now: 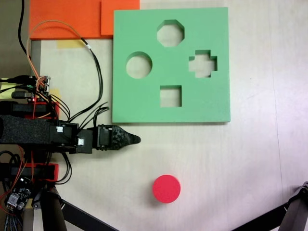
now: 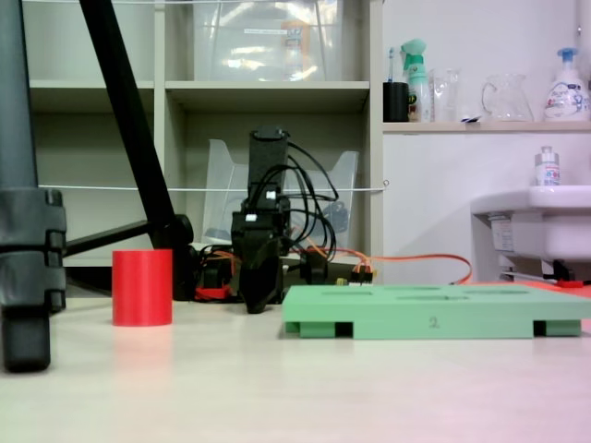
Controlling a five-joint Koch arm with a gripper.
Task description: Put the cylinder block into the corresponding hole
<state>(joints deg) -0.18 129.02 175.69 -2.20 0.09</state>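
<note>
The red cylinder block (image 1: 166, 188) (image 2: 142, 286) stands upright on the pale table, apart from everything else. The square green foam board (image 1: 144, 101) (image 2: 434, 318) lies flat; its round hole (image 1: 139, 65) is at the board's left side in a fixed view from above. My gripper (image 1: 137, 139) (image 2: 259, 306) rests low by the table, just off the board's lower-left corner. Its jaws meet in one dark point with nothing between them. The cylinder sits below and to the right of the gripper tip in that view from above.
The board also has an octagonal cutout (image 1: 171, 32), a cross cutout (image 1: 202, 63) and a square cutout (image 1: 170, 96). Orange foam sheets (image 1: 67, 19) lie at the top left. Black tripod legs (image 1: 288, 211) (image 2: 28, 277) stand at the table's edges. Cables (image 1: 91, 57) trail behind the arm.
</note>
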